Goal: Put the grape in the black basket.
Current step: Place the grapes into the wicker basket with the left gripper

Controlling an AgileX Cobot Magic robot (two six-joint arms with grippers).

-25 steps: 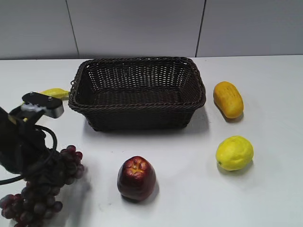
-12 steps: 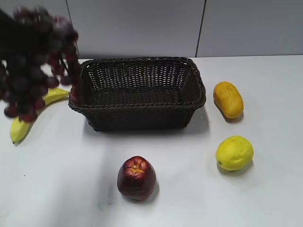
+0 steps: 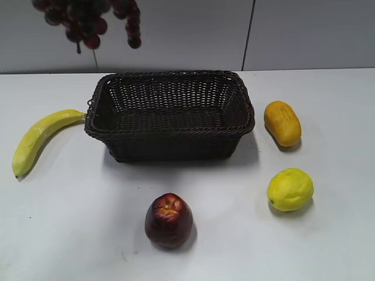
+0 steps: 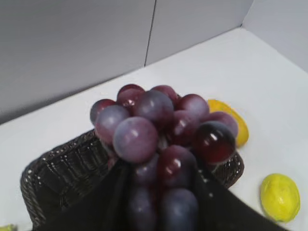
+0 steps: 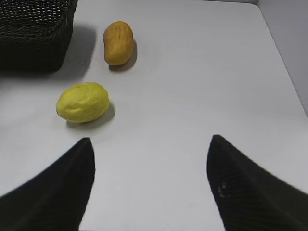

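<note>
The grape [image 3: 88, 20], a bunch of dark purple-red berries, hangs at the top left of the exterior view, high above the table and over the far left corner of the black basket [image 3: 170, 137]. My left gripper [image 4: 161, 192] is shut on the grape [image 4: 159, 130], which fills the left wrist view; the woven basket [image 4: 57, 178] lies below it. The left arm itself is out of the exterior view. My right gripper [image 5: 150, 159] is open and empty over bare table, right of the basket [image 5: 33, 38].
A banana [image 3: 38, 137] lies left of the basket. A dark red apple [image 3: 169, 219] stands in front of it. An orange fruit [image 3: 282, 123] and a yellow lemon [image 3: 290, 188] lie to its right, and both show in the right wrist view.
The left gripper has lifted the grape from the table at front left, up and to the right, to high above the basket's left end. The banana is now uncovered.
</note>
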